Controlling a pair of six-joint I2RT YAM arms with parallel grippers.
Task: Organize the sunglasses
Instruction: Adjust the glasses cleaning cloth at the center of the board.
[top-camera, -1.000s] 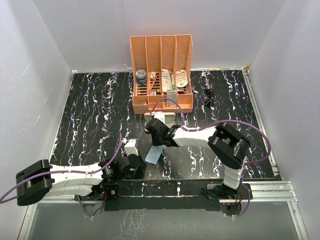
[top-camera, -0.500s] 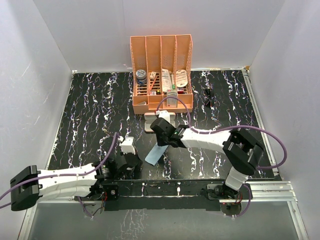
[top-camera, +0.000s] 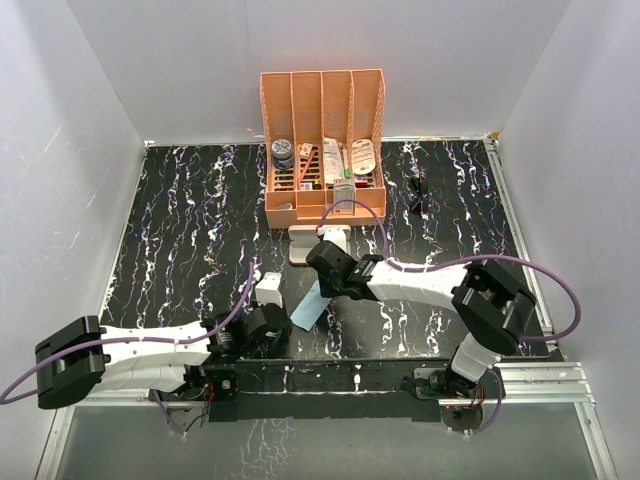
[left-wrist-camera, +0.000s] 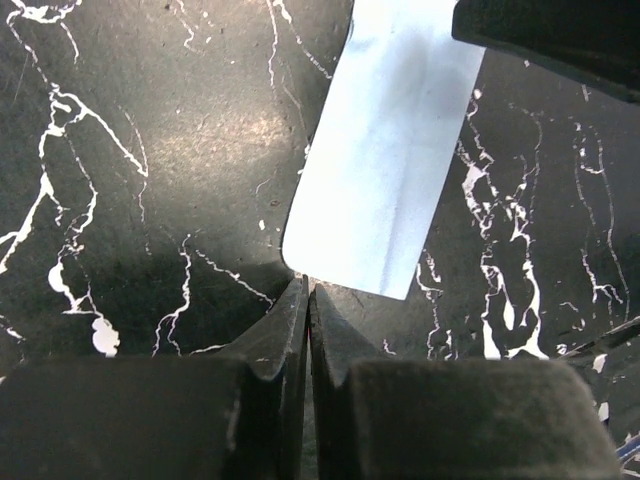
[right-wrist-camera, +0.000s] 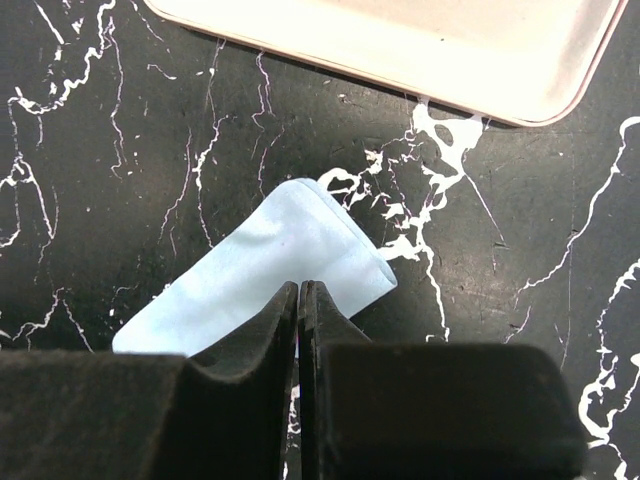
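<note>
Count one sunglasses (top-camera: 418, 195) near counter's (top-camera: 180, 230) far-right corner, one pink case (top-camera: 303, 246), one blue cloth (top-camera: 308, 306). Find right pincer (right-wrist-camera: 300, 290) clenched on cloth, left pincer (left-wrist-camera: 308, 290) clenched empty.

Small blk sunglasses (top-camera: 418, 196) lie on table (top-camera: 180, 220), far-right side.

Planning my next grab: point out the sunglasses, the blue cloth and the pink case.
sunglasses (top-camera: 418, 197), top view, on the dark frame.
blue cloth (right-wrist-camera: 265, 268), right wrist view, middle of the cloth.
pink case (right-wrist-camera: 400, 40), right wrist view, its flat face.
</note>
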